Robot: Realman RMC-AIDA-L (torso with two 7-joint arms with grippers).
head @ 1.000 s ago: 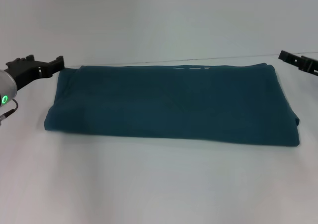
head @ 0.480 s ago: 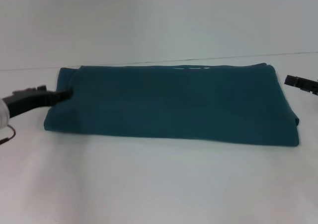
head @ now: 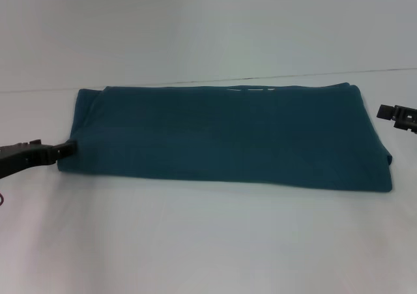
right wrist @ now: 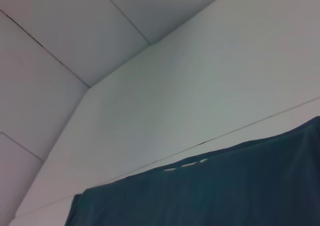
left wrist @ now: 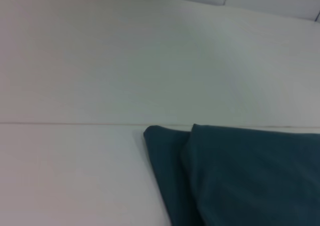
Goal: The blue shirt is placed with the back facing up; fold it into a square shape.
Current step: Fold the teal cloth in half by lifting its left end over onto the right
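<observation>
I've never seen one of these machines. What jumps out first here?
A big blue shirt, folded into a long band, lies across the white table. The left pincer sits at its near left corner; the right pincer hangs just off its right edge.

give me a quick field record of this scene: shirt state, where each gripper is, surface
shirt: the blue shirt lies folded into a long wide band, plain side up, with layered edges at its left end
white marks: a few show at the far edge
left gripper: the left gripper is low, at the shirt's near left corner
right gripper: the right gripper is off the shirt's right end, apart from the cloth
surface: white table
fold progress: not yet square
</observation>
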